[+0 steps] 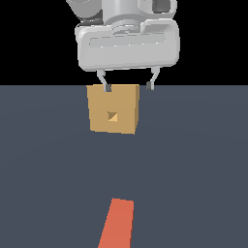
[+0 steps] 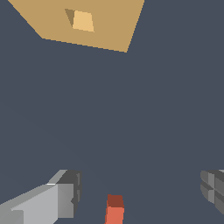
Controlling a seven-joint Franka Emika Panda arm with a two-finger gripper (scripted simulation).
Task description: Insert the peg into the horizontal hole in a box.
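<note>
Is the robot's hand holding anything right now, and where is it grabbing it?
Nothing is held. The grey robot hand is open, fingers spread apart and empty, while the orange-red square bar lies on the floor, untouched.

1. In the exterior view we look low across the floor (image 1: pixel 43 164) at the box (image 1: pixel 113 109), square on to its holed face, from some way off; the gripper (image 1: pixel 127 87) hangs near the top edge.
2. In the wrist view we look down past the fingers (image 2: pixel 52 199) onto the floor, with the box beyond, cut by the frame edge.
3. Both views share the box, its hole (image 2: pixel 80 20), the fingers and the orange peg (image 1: pixel 117 224) end.
</note>
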